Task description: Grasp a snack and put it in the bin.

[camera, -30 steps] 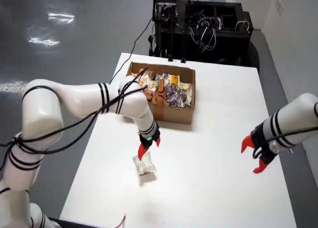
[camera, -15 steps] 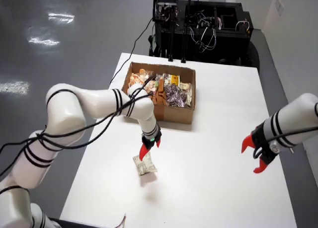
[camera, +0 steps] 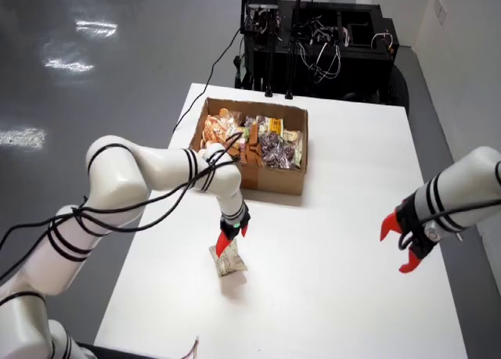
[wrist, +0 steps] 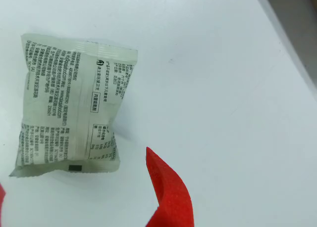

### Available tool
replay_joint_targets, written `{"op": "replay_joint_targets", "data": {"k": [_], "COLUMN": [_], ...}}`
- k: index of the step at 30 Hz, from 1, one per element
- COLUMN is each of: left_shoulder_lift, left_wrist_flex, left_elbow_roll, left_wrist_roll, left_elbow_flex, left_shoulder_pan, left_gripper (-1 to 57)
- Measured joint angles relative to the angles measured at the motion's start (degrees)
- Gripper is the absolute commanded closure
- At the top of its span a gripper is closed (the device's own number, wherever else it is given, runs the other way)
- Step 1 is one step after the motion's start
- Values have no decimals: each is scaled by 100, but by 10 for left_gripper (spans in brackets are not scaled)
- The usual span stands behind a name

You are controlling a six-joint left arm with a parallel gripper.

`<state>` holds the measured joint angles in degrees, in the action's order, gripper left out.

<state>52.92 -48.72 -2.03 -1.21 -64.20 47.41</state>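
The snack packet [wrist: 72,106] lies flat on the white bench [camera: 329,242], in front of the cardboard box [camera: 258,152] in the overhead view. My jaws [camera: 228,239] are released and hold nothing. In my wrist view the packet sits between my red tips, its long axis pointing away from me. The other arm is well apart.

Working gripper [camera: 229,238]: you see its red fingers spread, pointing down right over the snack packet [camera: 227,261]; contact can't be told.
Snack packet: pale, lying flat on the white table [camera: 329,218], apart from the box.
Cardboard box [camera: 257,152]: you find it near the table's far end, full of assorted snacks.
Second arm's gripper [camera: 403,245]: at the right, above the table.
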Motion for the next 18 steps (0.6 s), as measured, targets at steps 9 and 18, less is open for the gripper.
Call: {"op": "replay_joint_targets", "data": {"k": [9, 18], "left_shoulder_lift": [72, 99], "left_wrist_flex": [206, 335], "left_elbow_roll": [-64, -165], "left_wrist_roll": [-145, -187], "left_elbow_flex": [-49, -57], "left_shoulder_pan": [-18, -16], "left_gripper": [8, 9]}}
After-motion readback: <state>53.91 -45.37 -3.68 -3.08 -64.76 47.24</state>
